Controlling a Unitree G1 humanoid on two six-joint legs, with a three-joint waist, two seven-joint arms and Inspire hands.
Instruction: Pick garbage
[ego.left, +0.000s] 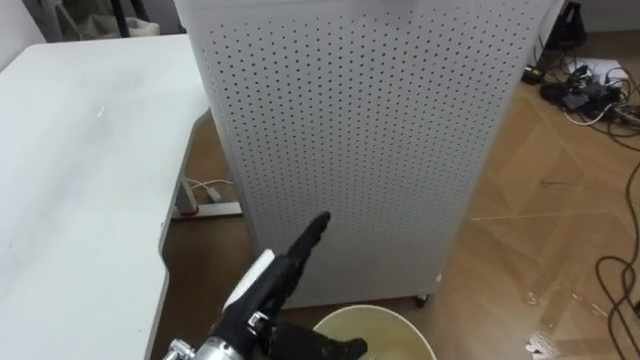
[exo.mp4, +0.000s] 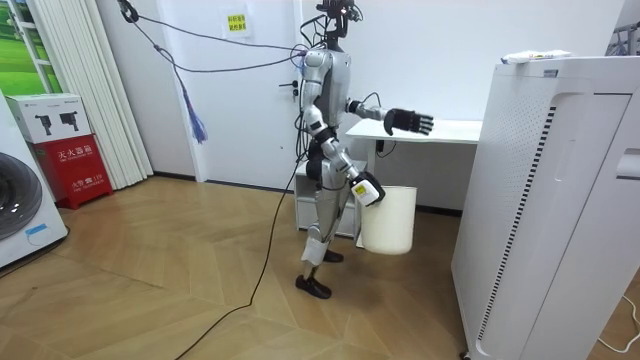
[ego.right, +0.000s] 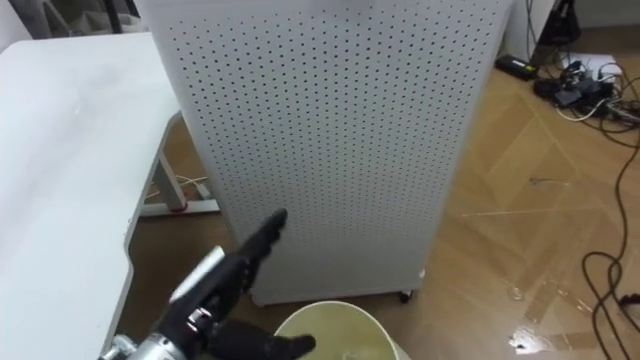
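Left eye view: the left hand (ego.left: 262, 295) is up from the lower left, fingers straight and close together, thumb stuck out toward the bin, nothing in it.
Bin (ego.left: 400, 322): pale, round and open-topped, at the bottom edge just below that hand and right in front of the cabinet.
Cabinet (ego.left: 370, 130): a tall white box with a perforated face, standing on the wooden floor (ego.left: 540, 220).
Worktop (ego.left: 80, 180): white, on the robot's left, beside the cabinet.
Cables (ego.left: 590, 90): a tangle on the floor, far right.
Room view: the robot stands upright by the worktop and faces the cabinet, left arm stretched forward at chest height.
Right hand (exo.mp4: 368, 190): low, at the bin's rim; holding it.
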